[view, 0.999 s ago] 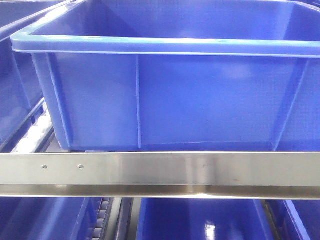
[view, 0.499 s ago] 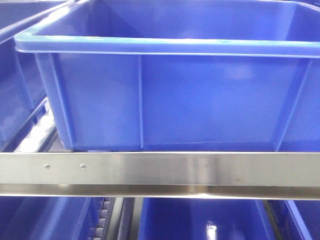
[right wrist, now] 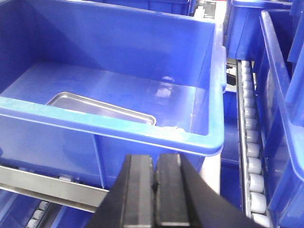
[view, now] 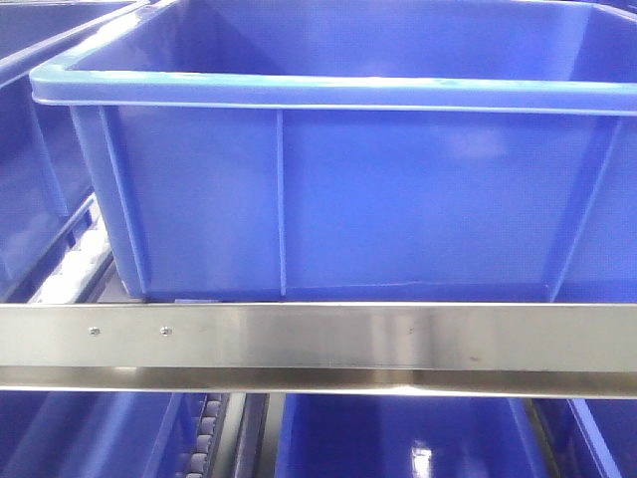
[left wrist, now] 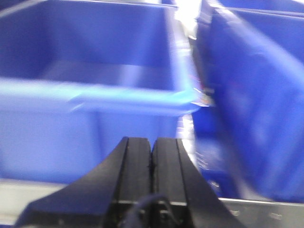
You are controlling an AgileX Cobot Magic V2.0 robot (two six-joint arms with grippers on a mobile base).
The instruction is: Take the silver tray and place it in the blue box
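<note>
Inside blue box [right wrist: 209, 71], floor, toward 8 o'clock: silver tray [right wrist: 97, 109], lying flat, already delivered. My right gripper [right wrist: 155, 190] and left gripper [left wrist: 152, 178]: jaws pressed together, empty, outside the near rim, as nothing remains to carry.
</note>
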